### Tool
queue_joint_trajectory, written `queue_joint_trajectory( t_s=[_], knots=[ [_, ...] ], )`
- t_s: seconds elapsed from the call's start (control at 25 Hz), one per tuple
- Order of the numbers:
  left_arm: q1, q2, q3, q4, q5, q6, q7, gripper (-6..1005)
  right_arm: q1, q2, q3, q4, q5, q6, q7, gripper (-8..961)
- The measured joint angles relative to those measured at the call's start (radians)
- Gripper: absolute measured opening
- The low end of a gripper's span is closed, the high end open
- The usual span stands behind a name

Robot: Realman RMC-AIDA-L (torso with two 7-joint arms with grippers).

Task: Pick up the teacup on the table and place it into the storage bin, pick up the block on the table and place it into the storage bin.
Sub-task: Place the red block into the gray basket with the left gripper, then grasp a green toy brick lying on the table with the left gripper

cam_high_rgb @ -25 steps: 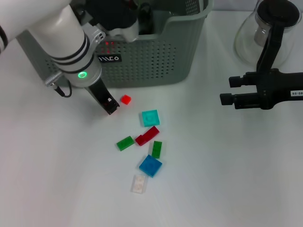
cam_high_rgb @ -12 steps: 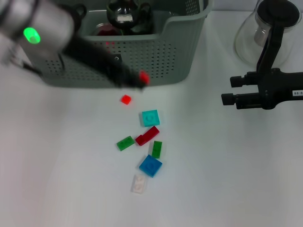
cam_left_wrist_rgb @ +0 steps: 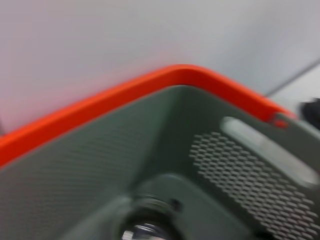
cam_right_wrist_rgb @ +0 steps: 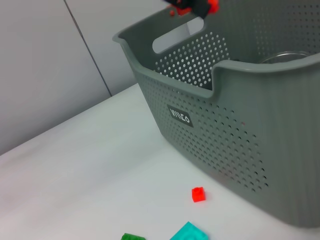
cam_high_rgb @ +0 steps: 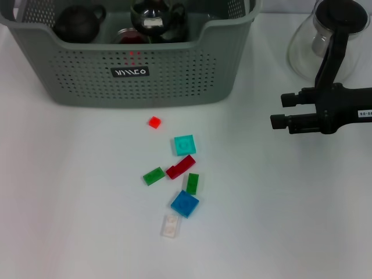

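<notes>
Now the left claw [cam_right_wrist_rgb: 196,6] has swung up off the bench [cam_high_rgb: 70,203], pinching a red block [cam_right_wrist_rgb: 213,5] over the bin [cam_high_rgb: 174,81], 7 blocks [cam_high_rgb: 185,145] still waiting, right claw [cam_high_rgb: 277,111] parked wide.

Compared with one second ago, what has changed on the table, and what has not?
The left arm rose from beside the small red block and left the head view; its gripper now hangs over the storage bin, holding something red. The blocks, glass pot and right gripper kept their places.
</notes>
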Motion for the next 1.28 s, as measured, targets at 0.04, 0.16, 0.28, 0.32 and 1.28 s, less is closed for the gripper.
queue_joint_trajectory(
  t_s=[0.04,0.16,0.28,0.32,1.28],
  knots=[
    [-0.005,0.004,0.0,-0.023,0.011,-0.031,0.0,263,0.0,0.0,-0.001,0.0,0.0,0.0,0.003,748],
    [-0.014,0.008,0.003,-0.069,0.04,-0.104,0.0,273,-0.001,0.0,-0.001,0.0,0.0,-0.003,0.006,748],
    [-0.018,0.012,0.004,-0.09,0.056,-0.136,0.005,283,-0.004,0.0,0.002,0.0,0.0,-0.004,0.007,748],
    [-0.019,0.013,0.004,-0.085,0.056,-0.13,0.006,286,-0.004,0.0,0.002,0.0,0.0,-0.005,0.007,749],
    [0.112,-0.176,0.291,0.025,0.0,0.315,0.465,948,0.001,0.001,0.002,0.016,0.0,0.017,0.007,748]
  ],
)
